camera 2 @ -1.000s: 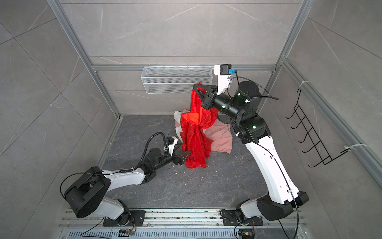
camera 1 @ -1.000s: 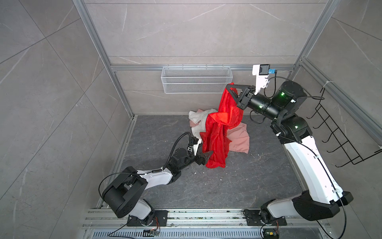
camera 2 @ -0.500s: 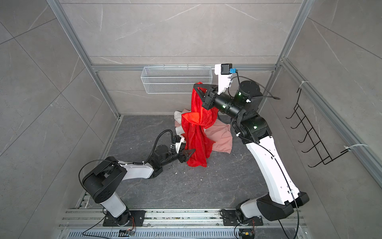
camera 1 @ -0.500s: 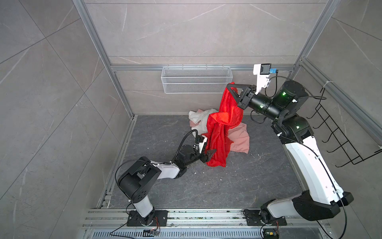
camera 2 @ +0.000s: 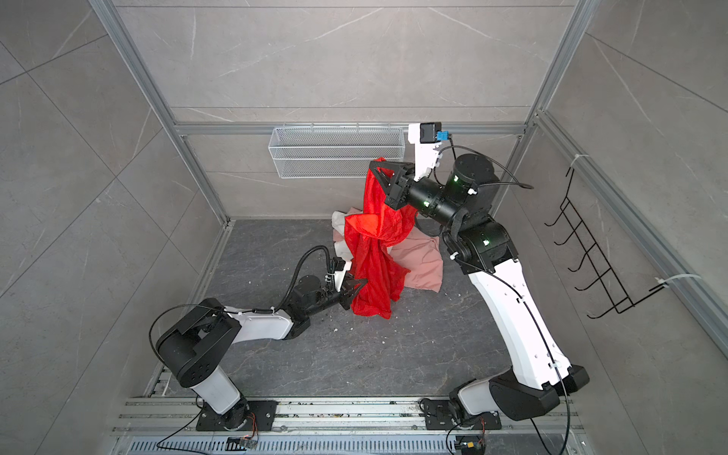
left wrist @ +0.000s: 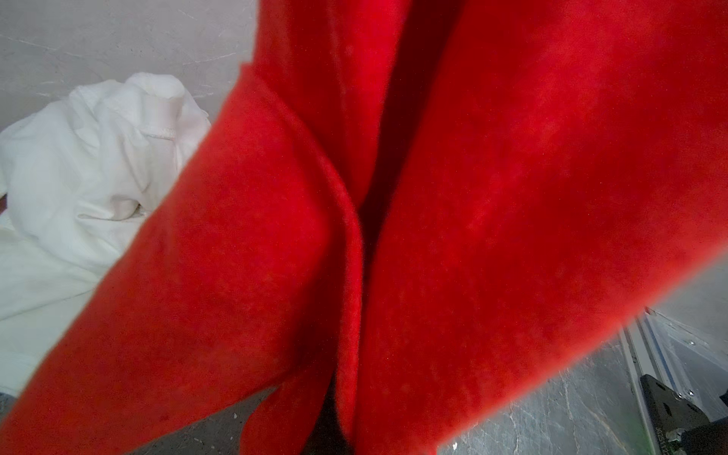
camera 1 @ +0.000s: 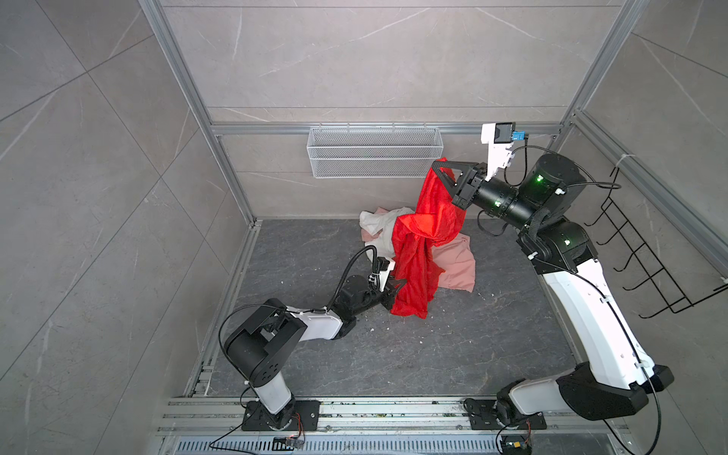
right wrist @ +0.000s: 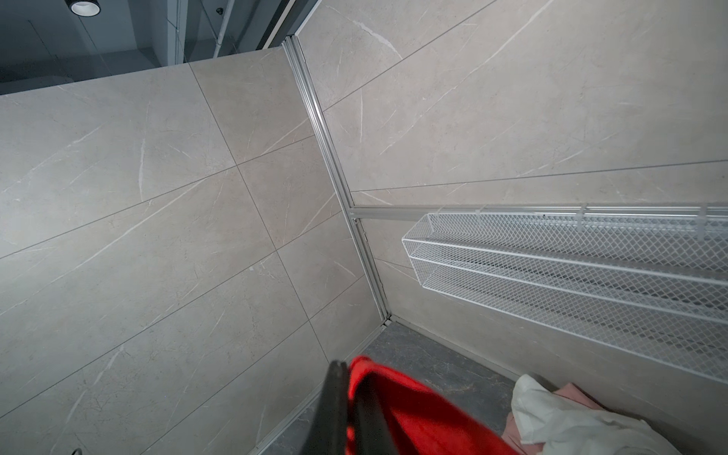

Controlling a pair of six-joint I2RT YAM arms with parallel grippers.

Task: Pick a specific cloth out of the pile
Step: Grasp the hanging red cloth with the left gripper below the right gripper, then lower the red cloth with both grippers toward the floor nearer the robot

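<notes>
The left gripper had just snapped together on the cloth, low down — the right gripper clamped its top high, so it hung nearly clear of the pile.

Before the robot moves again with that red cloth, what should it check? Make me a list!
1. Right hand shut on the top of the red cloth: ok.
2. Left hand shut at the red cloth's lower edge, really pinching fabric: cannot tell.
3. Red cloth lifted clear of the floor: not ok, its bottom end looks to rest there.
4. White cloth and pink cloth lying on the floor, not lifted: ok.
5. Wire basket apart from the right hand: ok.
</notes>
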